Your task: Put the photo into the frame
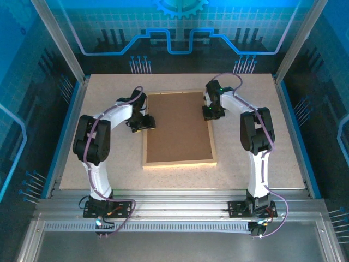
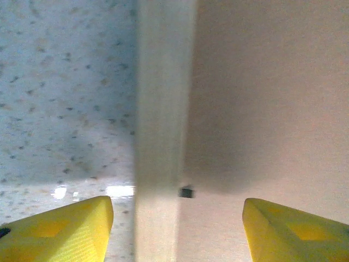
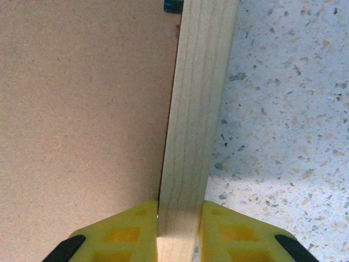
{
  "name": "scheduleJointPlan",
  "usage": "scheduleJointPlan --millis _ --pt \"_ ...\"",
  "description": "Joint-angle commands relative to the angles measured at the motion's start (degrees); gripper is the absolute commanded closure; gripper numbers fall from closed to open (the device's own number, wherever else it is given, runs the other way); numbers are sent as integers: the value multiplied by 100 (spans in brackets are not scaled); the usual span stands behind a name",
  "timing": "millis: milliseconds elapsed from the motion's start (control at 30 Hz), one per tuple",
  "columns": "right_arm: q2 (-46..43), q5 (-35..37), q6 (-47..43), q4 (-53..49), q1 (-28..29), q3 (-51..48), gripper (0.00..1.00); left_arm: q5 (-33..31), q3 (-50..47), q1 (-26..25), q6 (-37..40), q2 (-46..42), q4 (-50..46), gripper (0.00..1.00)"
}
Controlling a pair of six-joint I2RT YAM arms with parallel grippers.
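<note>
The light wood frame [image 1: 180, 162] lies flat in the middle of the table with a brown backing board [image 1: 177, 128] set inside it. The photo is hidden. My left gripper [image 1: 143, 124] hangs open over the frame's left rail [image 2: 161, 109], one yellow finger [image 2: 60, 229] above the table and the other above the board [image 2: 267, 98]. A small dark tab [image 2: 186, 192] sits at the rail's inner edge. My right gripper [image 1: 210, 113] is shut on the frame's right rail [image 3: 199, 109], its yellow fingers pressed on both sides of the wood, with the board [image 3: 82, 109] to the left.
The speckled white table [image 1: 245, 153] has bare room left, right and in front of the frame. Metal posts and blue walls ring the table. A second dark tab [image 3: 173, 5] shows at the far end of the right rail.
</note>
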Motion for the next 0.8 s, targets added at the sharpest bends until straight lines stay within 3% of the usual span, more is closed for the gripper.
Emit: scheduleJointPlan --millis 0,233,467,767 --pt "111 -154 -87 -1 75 80 78 660 -54 278 -192 -533 310 34" --pt "89 -90 -35 -27 31 75 78 452 -280 604 -203 -1121 329 34" --pt "59 -98 -8 -19 22 68 78 235 -1298 632 -310 -1888 218 34" --pt "41 24 -8 -18 31 -28 78 201 -2893 204 -755 -3095 87 34"
